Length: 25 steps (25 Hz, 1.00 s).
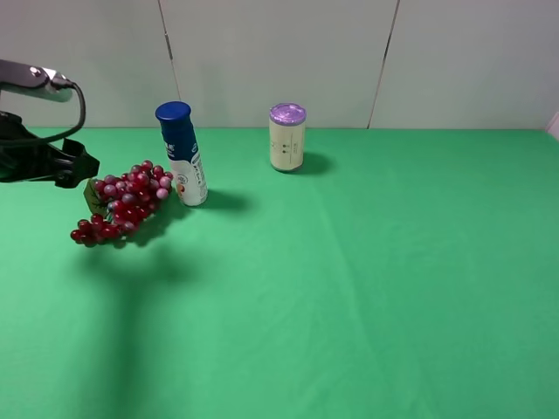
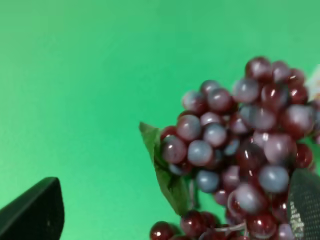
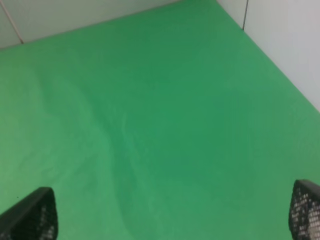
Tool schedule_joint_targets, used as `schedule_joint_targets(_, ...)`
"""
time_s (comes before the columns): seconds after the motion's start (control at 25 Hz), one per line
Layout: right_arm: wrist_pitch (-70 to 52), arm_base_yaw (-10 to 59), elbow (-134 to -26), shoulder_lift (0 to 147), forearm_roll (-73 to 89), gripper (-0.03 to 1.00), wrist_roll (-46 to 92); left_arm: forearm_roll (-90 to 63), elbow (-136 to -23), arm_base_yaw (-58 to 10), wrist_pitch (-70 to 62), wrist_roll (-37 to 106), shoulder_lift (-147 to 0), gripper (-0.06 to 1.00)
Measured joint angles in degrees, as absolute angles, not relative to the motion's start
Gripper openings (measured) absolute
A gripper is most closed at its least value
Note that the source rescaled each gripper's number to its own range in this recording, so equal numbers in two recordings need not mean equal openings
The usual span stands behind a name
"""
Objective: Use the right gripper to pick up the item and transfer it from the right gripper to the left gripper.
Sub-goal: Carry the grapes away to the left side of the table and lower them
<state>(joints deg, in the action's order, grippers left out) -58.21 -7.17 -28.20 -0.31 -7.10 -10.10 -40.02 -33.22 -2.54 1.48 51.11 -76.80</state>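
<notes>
bottle (image 1: 181, 154) capped, jar (image 1: 286, 137) lidded, contents hidden | grapes (image 1: 124, 201) glossy dark-red, beside left gripper (image 1: 77, 168) | both grippers released

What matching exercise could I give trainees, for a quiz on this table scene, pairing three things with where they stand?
Things:
1. grapes
2. bottle
3. jar

Places:
A. alone near the back wall, mid-table
B. lying on the cloth next to the left gripper
C. upright, close beside the fruit

Pairs: 1-B, 2-C, 3-A
</notes>
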Motion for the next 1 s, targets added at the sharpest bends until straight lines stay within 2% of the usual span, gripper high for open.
schedule_joint_targets(0.44, -58.27, -7.17, -28.18, -0.31, -7.10, 1.00, -10.10, -38.46, -31.94, 2.22, -11.97, 50.27, -61.44, 0.95)
schedule_joint_targets(0.76, -58.27, -7.17, -28.13, -0.31, -7.10, 1.00, -10.10, -22.76, -31.83, 4.10, -23.24, 32.63, -46.03, 0.95)
schedule_joint_targets(1.0, -58.27, -7.17, -28.13, -0.31, -7.10, 1.00, -10.10, -16.60, -31.83, 4.10, -35.39, 25.78, -33.01, 0.95)
